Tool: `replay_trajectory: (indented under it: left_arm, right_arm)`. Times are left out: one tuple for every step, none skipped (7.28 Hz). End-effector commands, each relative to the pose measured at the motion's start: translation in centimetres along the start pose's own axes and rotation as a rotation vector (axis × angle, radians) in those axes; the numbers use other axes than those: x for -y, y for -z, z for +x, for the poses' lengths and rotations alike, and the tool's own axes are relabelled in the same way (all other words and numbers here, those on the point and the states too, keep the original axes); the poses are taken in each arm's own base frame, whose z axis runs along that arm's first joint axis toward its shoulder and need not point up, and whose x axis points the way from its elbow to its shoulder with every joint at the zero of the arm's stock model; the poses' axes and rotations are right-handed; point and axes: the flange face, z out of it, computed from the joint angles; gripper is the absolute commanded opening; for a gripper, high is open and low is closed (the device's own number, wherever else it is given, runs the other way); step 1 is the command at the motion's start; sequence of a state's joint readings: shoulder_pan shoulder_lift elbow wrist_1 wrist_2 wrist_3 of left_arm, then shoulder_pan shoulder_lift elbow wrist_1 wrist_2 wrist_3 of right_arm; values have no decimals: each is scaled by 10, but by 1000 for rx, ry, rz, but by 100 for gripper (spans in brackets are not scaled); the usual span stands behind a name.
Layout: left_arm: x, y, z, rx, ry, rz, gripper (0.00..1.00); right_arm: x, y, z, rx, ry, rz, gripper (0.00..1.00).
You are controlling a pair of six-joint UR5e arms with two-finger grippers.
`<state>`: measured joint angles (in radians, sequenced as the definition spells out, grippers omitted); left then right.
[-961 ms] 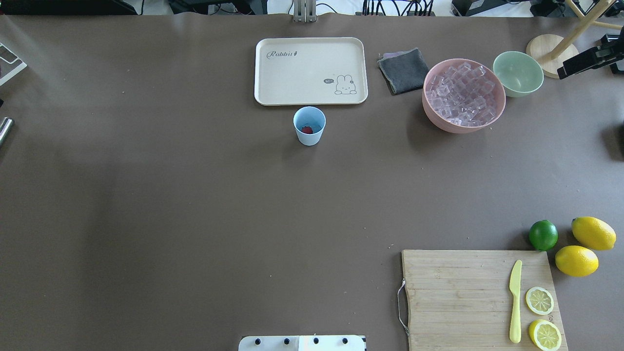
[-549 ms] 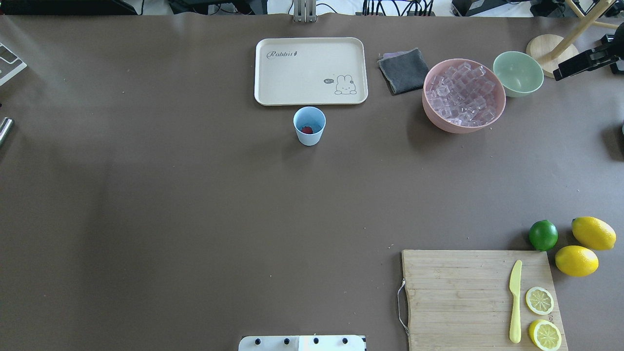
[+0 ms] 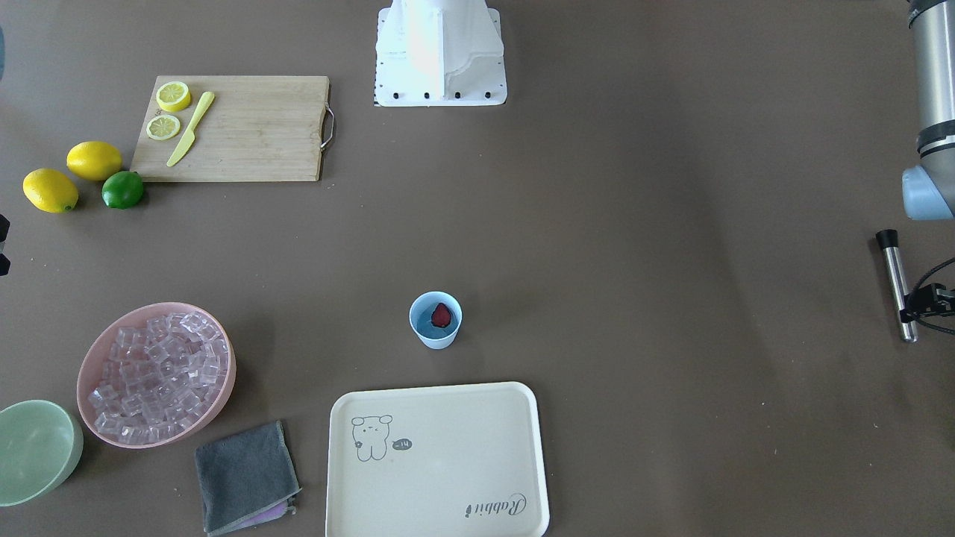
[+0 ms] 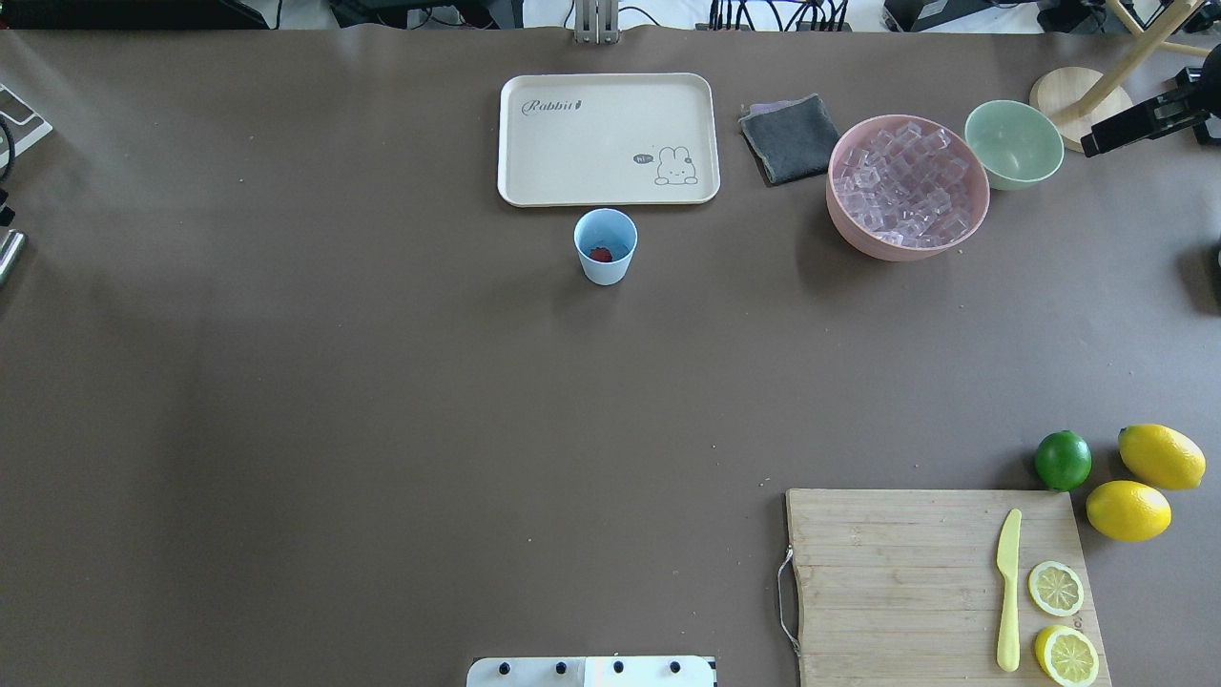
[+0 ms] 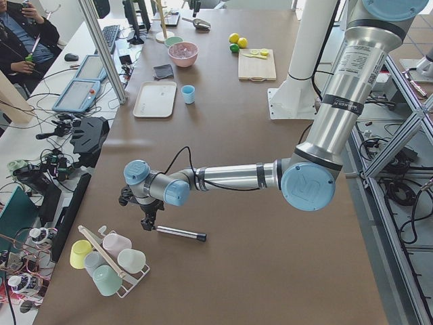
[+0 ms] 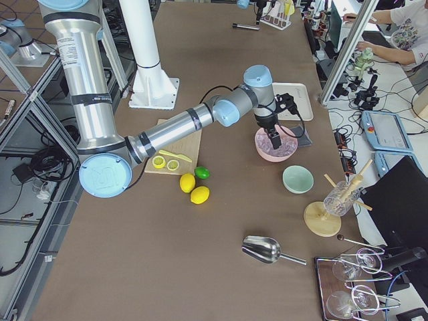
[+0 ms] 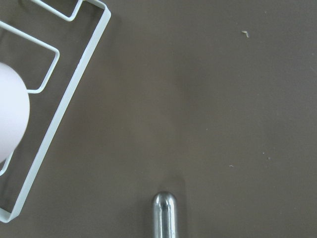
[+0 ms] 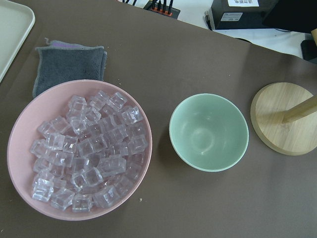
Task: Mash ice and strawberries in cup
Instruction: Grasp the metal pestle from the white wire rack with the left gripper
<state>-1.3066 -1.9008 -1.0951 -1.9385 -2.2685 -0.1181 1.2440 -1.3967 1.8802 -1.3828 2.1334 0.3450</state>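
Bearings follow the overhead view, with 12 o'clock pointing away from the robot.

Cup (image 4: 605, 246): light blue and upright on the brown table (image 4: 286, 382). It stands at 6 o'clock of the cream rabbit tray (image 4: 608, 138), with a narrow gap between them. One red strawberry (image 4: 600, 254) lies on its bottom.

Ice cubes (image 4: 904, 186): heaped in the pink bowl (image 4: 863, 239), well apart from the cup at about its 3 o'clock. A pale-green bowl (image 4: 1013, 143) sits at 2 o'clock of the pink bowl. The right wrist view shows a thin gap between the two. A grey cloth (image 4: 789, 138) lies at 10 o'clock of the pink bowl.

Right gripper (image 6: 273, 139): hangs over the pink bowl in the right side view. Its wrist camera looks down on both bowls, and the fingers are outside that frame. I cannot tell how far the fingers are spread.

Left gripper (image 5: 150, 223): low over the table's left end, far out at 9 o'clock of the cup. It is at one end of a steel rod (image 5: 179, 233) that lies flat. I cannot tell whether it grips the rod. A wire rack (image 5: 108, 261) of pastel cups stands just beside it.

Cutting board (image 4: 897, 582): at 4 o'clock of the cup, with a lime (image 4: 1063, 460) off its far right corner.
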Motion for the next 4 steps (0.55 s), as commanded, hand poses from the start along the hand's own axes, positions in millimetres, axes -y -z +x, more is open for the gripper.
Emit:
replay_trajectory:
  left_arm:
    - [-4, -19, -1, -1, -14, -16, 90]
    - [-7, -28, -3, -2, -21, -16, 90]
    - [-9, -33, -1, -3, -24, -25, 90]
    - [-9, -37, -1, -3, -24, -31, 90]
  right_arm:
    - [-1, 1, 1, -8, 0, 3, 100]
    - [0, 1, 1, -9, 1, 5, 100]
    - [0, 1, 0, -10, 2, 7, 100]
    - [2, 2, 1, -24, 2, 13, 100]
